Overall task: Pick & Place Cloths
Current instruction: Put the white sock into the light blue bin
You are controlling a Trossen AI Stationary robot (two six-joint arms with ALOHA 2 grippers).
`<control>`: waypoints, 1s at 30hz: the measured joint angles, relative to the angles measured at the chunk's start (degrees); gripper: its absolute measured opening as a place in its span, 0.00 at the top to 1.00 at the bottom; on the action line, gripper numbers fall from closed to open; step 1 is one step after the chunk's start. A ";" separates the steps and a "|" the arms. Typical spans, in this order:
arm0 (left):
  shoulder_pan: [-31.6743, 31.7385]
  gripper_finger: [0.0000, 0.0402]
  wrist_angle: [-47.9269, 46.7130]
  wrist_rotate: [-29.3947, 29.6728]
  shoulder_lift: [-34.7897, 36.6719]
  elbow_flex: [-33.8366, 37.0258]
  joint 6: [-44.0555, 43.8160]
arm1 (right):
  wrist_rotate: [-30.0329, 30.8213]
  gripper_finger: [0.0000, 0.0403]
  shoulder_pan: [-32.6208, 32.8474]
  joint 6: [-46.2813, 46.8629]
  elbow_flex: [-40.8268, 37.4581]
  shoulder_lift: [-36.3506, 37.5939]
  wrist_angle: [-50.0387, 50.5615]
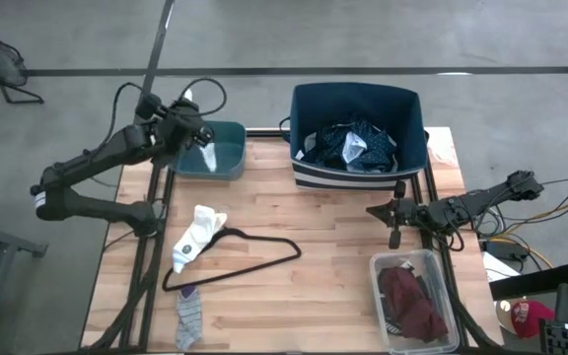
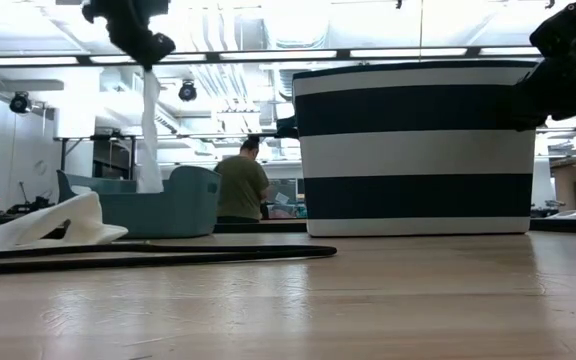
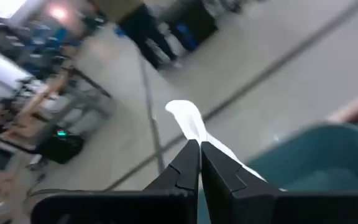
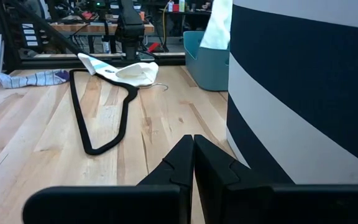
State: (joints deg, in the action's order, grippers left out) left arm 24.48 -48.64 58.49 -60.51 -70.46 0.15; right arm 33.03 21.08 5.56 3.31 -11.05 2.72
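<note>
My left gripper [image 1: 200, 136] [image 3: 199, 144] is up over the teal bin [image 1: 215, 153], shut on a white sock [image 2: 150, 130] that hangs from it. A second white sock [image 1: 197, 235] and a grey sock [image 1: 187, 316] lie flat on the table beside the black hanger [image 1: 240, 258]. The navy patterned top [image 1: 358, 146] lies in the striped basket [image 1: 407, 118]. The maroon piece [image 1: 412, 304] sits in a clear container [image 1: 378, 264]. My right gripper [image 1: 375, 209] [image 4: 193, 149] hovers shut just in front of the basket, touching nothing. My left gripper pinches the white sock by its upper end [image 3: 194, 134] between the two fingers, and a short tip of it sticks out past them. The sock hangs straight down below the fingers, slack, with its lower end [image 2: 148, 185] dropping behind the teal bin's rim.
The hanger stretches across the table's middle, between the loose socks and the basket. The teal bin [image 2: 163, 205] stands at the far left corner and the basket [image 2: 418, 150] at the far edge. Bare wood lies at the near middle. A person [image 2: 240, 190] stands in the room beyond.
</note>
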 joint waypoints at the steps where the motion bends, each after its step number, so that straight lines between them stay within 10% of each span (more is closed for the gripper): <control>1: 0.23 0.96 -0.64 -1.63 -0.06 0.56 -0.27 | -0.01 0.98 0.00 0.00 0.00 0.00 0.00; 13: 0.23 0.96 -9.48 -23.02 -0.17 9.18 -10.96 | -0.01 0.98 0.00 0.00 0.00 0.00 -0.01; 30: 0.05 0.63 -12.73 -28.44 -0.03 12.20 -17.79 | -0.01 0.98 0.00 0.00 0.00 0.00 -0.01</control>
State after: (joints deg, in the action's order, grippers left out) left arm 24.54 -61.36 30.05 -60.54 -58.27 -17.64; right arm 33.02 21.08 5.56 3.31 -11.05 2.72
